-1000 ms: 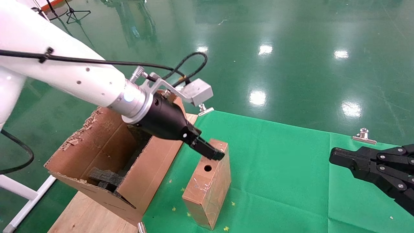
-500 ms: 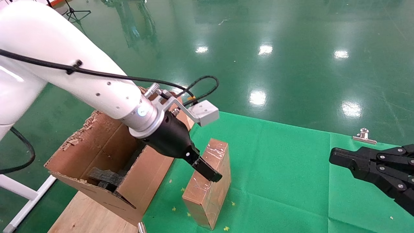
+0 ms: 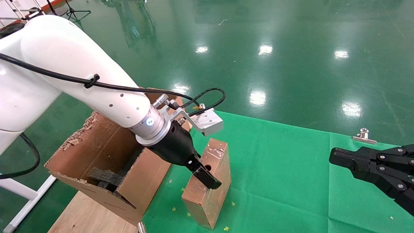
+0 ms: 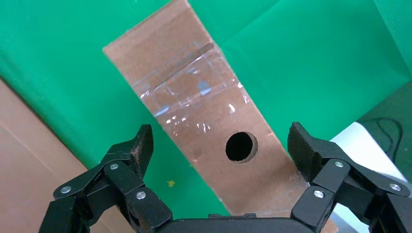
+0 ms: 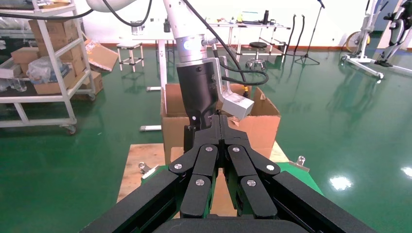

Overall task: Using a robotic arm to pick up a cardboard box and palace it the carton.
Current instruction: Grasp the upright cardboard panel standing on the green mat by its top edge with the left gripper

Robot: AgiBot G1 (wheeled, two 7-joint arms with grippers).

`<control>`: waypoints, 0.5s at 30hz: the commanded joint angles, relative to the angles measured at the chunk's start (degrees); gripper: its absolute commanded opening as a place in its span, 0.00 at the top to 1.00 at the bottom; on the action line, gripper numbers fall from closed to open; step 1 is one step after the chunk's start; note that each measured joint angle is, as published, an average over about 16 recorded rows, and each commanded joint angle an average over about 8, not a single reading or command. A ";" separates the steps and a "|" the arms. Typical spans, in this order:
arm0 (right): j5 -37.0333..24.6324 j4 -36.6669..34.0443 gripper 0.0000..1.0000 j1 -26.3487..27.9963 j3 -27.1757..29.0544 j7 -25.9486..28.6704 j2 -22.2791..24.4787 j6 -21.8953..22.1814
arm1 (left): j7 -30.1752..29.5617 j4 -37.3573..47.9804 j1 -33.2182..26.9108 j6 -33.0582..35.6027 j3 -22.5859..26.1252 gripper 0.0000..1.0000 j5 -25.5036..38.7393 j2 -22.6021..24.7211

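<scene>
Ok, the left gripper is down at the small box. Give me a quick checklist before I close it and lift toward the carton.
1. Left gripper open: ok, jaws spread wide in the left wrist view.
2. Cardboard box between the fingers: ok, one finger stands off each long side, neither touching yet.
3. Box pose: ok, standing upright on the green cloth, holed face up.
4. Depth for a grip: cannot tell; in the head view the gripper overlaps the box, but how far down the sides the fingertips reach is unclear.
5. Carton ready to receive: ok, top open, black foam inside.
6. Right gripper out of the way: ok, shut, off to the right of the box.
</scene>
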 commanded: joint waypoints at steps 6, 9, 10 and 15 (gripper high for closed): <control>0.01 -0.01 0.00 -0.01 0.00 0.00 0.00 0.01 | 1.05 0.00 -0.07 -0.51 0.46 0.57 -0.04 0.08; 0.01 -0.01 0.00 -0.01 0.00 0.00 0.00 0.01 | 0.87 0.00 -0.06 -0.49 0.37 0.92 -0.03 0.08; 0.01 -0.01 0.00 -0.01 0.00 0.00 0.00 0.01 | 0.82 0.00 -0.05 -0.48 0.33 0.98 -0.03 0.07; 0.01 -0.01 0.00 -0.01 0.00 0.00 0.00 0.01 | 0.63 0.00 -0.02 -0.38 0.19 1.00 -0.03 0.06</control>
